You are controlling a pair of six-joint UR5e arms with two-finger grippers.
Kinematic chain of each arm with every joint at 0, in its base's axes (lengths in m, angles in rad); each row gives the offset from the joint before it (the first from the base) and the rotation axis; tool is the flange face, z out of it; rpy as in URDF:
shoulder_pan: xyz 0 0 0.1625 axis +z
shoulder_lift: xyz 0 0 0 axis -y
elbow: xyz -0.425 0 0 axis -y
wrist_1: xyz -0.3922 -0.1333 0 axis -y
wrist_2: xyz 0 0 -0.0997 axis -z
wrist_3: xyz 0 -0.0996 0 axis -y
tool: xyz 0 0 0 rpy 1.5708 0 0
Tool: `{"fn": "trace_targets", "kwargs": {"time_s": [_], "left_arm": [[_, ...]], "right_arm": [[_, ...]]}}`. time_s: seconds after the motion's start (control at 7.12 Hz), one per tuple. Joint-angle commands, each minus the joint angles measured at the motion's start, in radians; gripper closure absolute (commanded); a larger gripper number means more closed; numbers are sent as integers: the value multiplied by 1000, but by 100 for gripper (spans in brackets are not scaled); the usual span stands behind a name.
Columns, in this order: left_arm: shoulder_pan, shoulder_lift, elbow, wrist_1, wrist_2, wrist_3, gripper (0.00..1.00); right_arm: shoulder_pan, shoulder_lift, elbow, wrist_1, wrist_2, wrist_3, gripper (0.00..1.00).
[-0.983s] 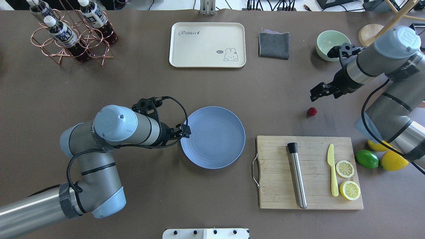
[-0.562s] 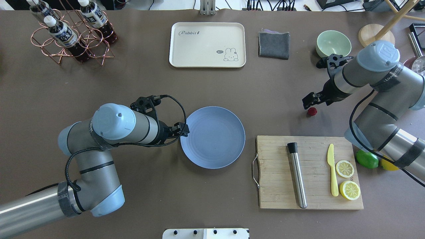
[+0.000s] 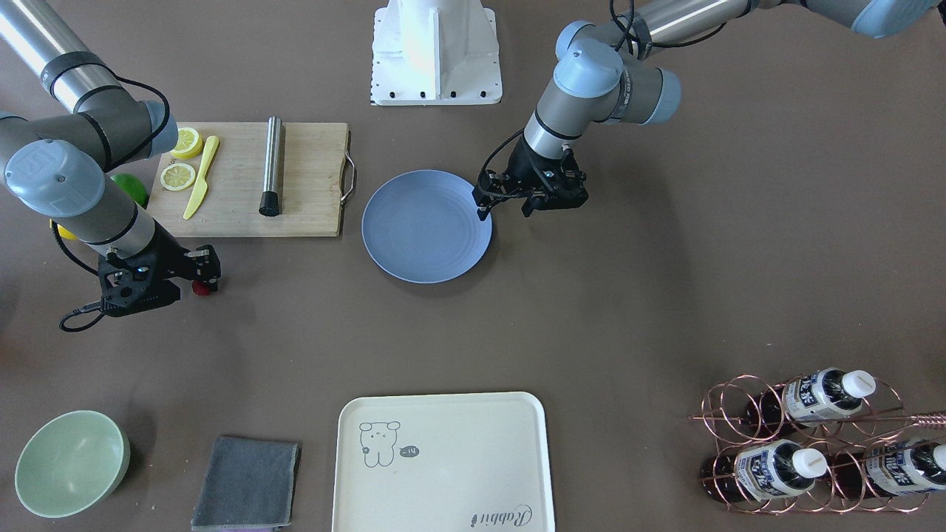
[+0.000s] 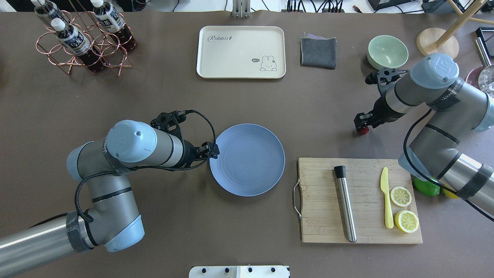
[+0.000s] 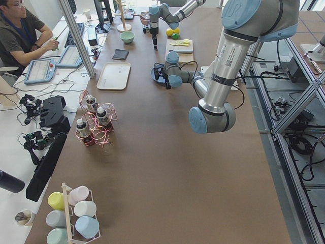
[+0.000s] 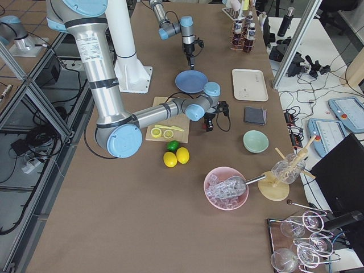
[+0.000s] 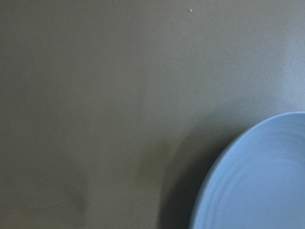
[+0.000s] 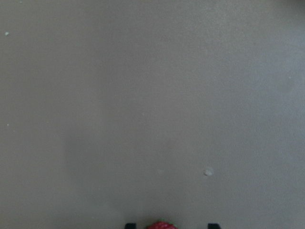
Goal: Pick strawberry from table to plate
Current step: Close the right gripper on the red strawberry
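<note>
Seen from across the table, the right gripper [image 3: 203,279] stands low over the table [image 3: 665,295] with its fingers apart on either side of the strawberry [image 3: 199,290]. The berry lies on the tabletop just off the cutting board [image 3: 310,185] and well apart from the plate [image 3: 414,236]. The left gripper [image 3: 505,210] hangs at the plate's rim, its fingers likewise spread. The board carries a steel muddler [image 3: 272,166], a yellow knife [image 3: 199,181] and two lemon halves [image 3: 178,176], and the copper wire rack [image 3: 739,414] holds three capped bottles [image 3: 820,395]. From overhead, the plate shows its plain blue rings, the pale green bowl [image 4: 387,51] its smooth inside and the cream tray [image 4: 241,52] its printed rabbit, with a folded grey cloth [image 4: 318,53] lying between tray and bowl. From the end on the robot's left, a stand near the camera holds pastel cups [image 5: 81,209], and a person [image 5: 20,30] sits at a side desk. From the opposite end, a pink bowl [image 6: 226,187] is filled with ice cubes, and two whole lemons [image 6: 170,159] and a lime [image 6: 172,145] lie close together beside the board. The left wrist camera sees only tabletop and the plate's curved edge at lower right. The right wrist camera catches the berry's red top at its bottom edge between two dark fingertips [image 8: 129,225], with a gap on each side.
</note>
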Motion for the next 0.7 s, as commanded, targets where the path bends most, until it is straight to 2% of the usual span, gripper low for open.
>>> {"fn": "trace_targets", "kwargs": {"time_s": [0.0,0.28,0.42,0.56], "left_arm": [[0,0,0,1,2,-6,6],[-8,0,-12,1,2,-6,6],[-41,6,-55,65,-4,-10,7],[-67,21,-155,234,-38,17,8]], "right_arm": [[0,5,12,0,11,0,100],[-2,10,42,-8,15,2,100],[0,40,71,-26,43,21,100],[-11,100,79,-32,58,174,100]]}}
